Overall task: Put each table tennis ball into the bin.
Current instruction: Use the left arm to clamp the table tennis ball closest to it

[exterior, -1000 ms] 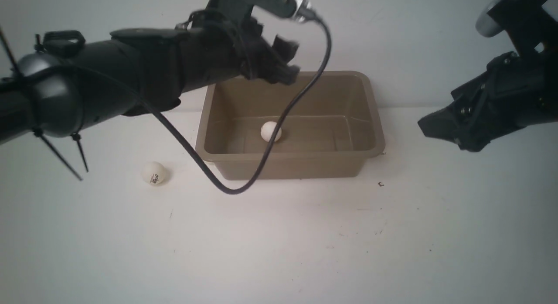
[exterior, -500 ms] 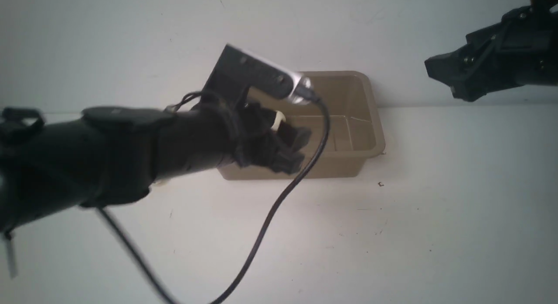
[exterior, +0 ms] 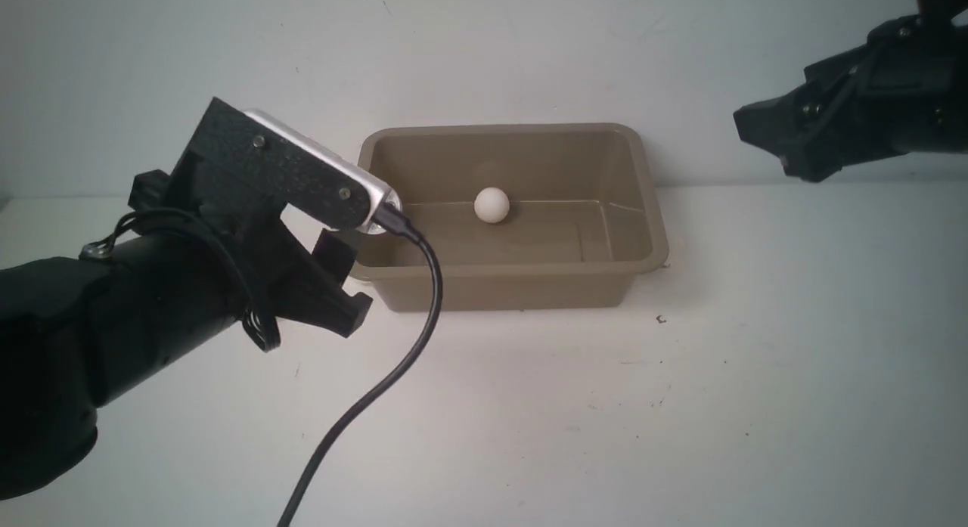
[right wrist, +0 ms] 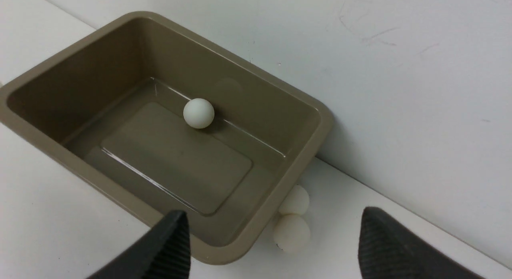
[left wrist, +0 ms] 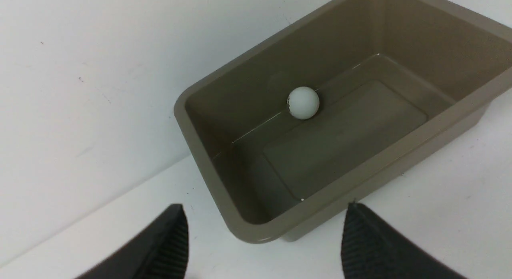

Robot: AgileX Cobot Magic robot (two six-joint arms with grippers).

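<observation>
One table tennis ball (exterior: 491, 206) is in the bin (exterior: 529, 289), resting on its floor against the foot of the back wall, about midway along. The bin stands at the far edge of the bench (exterior: 605, 406), close to the wall (exterior: 529, 51) and roughly central along that edge.

At least two balls are left. The right wrist view shows a second ball (right wrist: 295, 199) and a third ball (right wrist: 292, 233) on the bench just outside the bin's right short end. They touch each other, sit tight against the bin's outer wall under the flared rim, and are close to the bench's far edge. From the front the rim nearly hides them. The left arm (exterior: 151, 323) covers the bench to the left of the bin in the front view, so I cannot tell whether another ball lies there.

The left end effector (left wrist: 265, 207) is held high near the bin's left front corner, its jaws apart with nothing between them. The right end effector (right wrist: 274, 211) is raised above the bench to the right of the bin, its jaws spread wide and equally empty.

By my reading the task is at an early stage, with one ball delivered, no ball in transit, and the pair at the right end awkward to reach because they are wedged under the rim.
</observation>
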